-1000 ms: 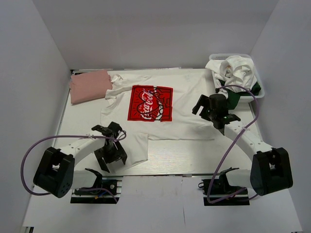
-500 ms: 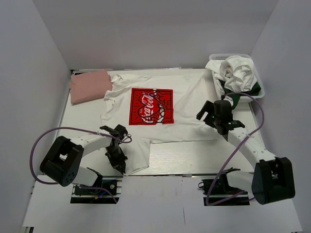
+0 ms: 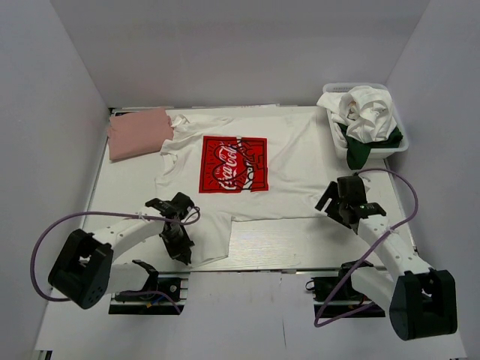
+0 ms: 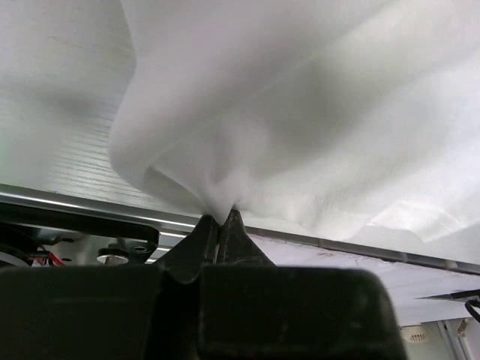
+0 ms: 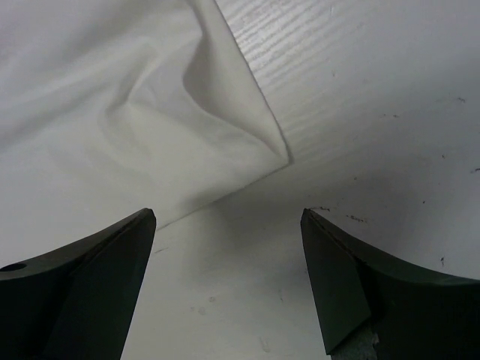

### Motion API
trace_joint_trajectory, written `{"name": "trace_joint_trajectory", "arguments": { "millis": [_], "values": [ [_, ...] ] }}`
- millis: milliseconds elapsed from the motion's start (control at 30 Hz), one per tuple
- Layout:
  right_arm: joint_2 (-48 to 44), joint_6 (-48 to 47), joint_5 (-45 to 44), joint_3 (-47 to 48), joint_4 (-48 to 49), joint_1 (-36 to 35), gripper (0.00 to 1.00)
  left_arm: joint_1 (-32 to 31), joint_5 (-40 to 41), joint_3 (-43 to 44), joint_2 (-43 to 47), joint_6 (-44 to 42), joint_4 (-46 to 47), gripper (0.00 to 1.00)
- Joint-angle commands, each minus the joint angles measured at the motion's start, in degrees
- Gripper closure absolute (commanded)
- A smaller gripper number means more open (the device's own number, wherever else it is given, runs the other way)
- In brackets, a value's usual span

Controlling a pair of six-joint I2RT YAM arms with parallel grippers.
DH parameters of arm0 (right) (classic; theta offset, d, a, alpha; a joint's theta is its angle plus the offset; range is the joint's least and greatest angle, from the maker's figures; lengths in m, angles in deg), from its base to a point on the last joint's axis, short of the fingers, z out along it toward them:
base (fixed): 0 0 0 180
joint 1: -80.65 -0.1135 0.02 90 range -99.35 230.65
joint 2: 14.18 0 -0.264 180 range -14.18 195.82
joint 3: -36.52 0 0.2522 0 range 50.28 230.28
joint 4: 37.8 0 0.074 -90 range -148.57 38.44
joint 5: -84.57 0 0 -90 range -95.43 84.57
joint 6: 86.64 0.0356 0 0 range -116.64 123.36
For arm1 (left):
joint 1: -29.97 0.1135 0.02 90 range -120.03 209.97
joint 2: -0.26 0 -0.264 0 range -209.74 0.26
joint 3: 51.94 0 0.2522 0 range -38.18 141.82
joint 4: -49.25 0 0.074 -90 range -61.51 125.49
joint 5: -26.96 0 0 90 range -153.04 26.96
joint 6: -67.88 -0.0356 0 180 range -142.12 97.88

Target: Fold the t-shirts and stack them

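T-shirts sat in three places on my table (image 3: pixel 300 244). The big white t-shirt (image 3: pixel 289 169) was spread flat across the middle with its red Coca-Cola print (image 3: pixel 233 163) facing up. A salmon-pink t-shirt (image 3: pixel 137 132) lay folded at the far left corner, touching the white one's edge. At the far right, the basket (image 3: pixel 401 136) held crumpled white tees (image 3: pixel 364 109), and a dark green t-shirt (image 3: pixel 360 152) spilled over its near wall.

My left gripper (image 3: pixel 181 253) was down at the near-left flap of the white t-shirt, close to the table's front edge. Its jaws were pinched together on a bunch of that cloth, and my wrist camera showed the fabric gathered into a peak right at the tips and draping away over the wood. Whether that flap was a sleeve or a hem corner I could not tell from the overhead view.

My right gripper (image 5: pixel 229 217) hung over the near-right corner of the same shirt with its fingers (image 5: pixel 90 255) spread wide apart and holding nothing. The pointed corner of the cloth lay flat on the table just ahead of the gap between them. I could not tell if the tips touched the wood.
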Motion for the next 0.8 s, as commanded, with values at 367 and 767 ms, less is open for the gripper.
{"name": "trace_joint_trajectory", "arguments": {
  "millis": [367, 767],
  "values": [
    [13.1, -0.2, -0.2, -2.8, 12.8, 3.8, 0.26, -0.2, -1.1, -3.4, 7.0, -1.0, -0.9, 1.00],
    [-2.5, 3.3, 0.3, -5.6, -0.7, 5.6, 1.00, -0.2, -4.8, -4.6, 17.0, 0.3, -6.6, 1.00]
  ]
}}
